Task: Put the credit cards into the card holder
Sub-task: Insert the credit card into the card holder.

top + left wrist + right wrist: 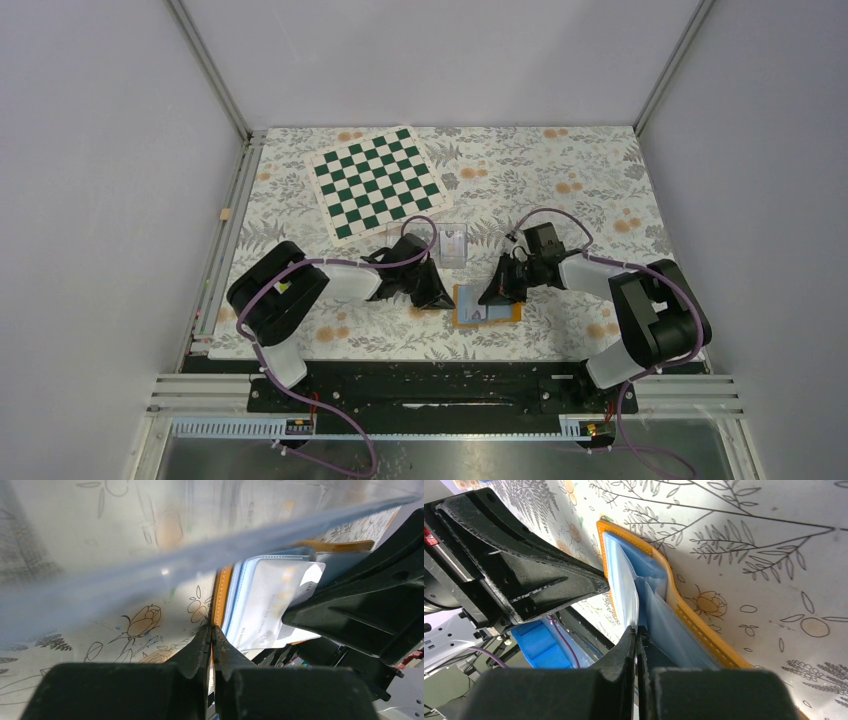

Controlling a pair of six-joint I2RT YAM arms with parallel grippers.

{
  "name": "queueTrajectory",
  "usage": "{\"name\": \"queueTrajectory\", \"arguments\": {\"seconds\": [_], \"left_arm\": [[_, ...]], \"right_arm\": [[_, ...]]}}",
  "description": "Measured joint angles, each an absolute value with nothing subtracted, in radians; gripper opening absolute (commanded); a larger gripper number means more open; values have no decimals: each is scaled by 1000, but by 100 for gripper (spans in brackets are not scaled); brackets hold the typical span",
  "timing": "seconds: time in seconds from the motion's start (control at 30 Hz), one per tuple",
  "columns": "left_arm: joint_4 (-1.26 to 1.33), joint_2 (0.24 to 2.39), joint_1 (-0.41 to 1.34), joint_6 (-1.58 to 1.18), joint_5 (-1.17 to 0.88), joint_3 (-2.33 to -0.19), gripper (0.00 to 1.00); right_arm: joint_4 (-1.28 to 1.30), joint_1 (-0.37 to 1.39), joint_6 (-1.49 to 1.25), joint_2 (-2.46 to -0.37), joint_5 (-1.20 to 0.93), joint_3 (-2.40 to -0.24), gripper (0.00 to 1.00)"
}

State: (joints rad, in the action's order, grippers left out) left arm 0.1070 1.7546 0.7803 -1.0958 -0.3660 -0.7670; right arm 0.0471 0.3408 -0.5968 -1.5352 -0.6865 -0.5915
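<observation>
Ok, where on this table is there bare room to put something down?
Bare tablecloth right of the chessboard, out to the back-right corner. Crowded mid-front: left gripper, right gripper, card holder, clear box.

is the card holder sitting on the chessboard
No, the card holder lies open on the flowered tablecloth toward the near edge, well apart from the chessboard farther back.

card holder point(664, 620): stitched matt leatherette, glossy plastic inside
</observation>
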Motion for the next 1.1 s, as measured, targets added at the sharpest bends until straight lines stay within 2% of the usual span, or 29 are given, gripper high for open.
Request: {"name": "queueTrajectory", "arguments": {"seconds": [0.33,0.53,1.1], "left_arm": [[96,1755,780,-1096,-364,-772,4],[81,1755,782,-1097,-363,-779,4],[7,1699,809,-1108,-314,-761,4]], "right_arm": [[202,369,-534,-1542,-661,-658,27],[251,399,-519,-1555,-645,-661,38],[135,447,-610,-1591,-661,-670,55]]}}
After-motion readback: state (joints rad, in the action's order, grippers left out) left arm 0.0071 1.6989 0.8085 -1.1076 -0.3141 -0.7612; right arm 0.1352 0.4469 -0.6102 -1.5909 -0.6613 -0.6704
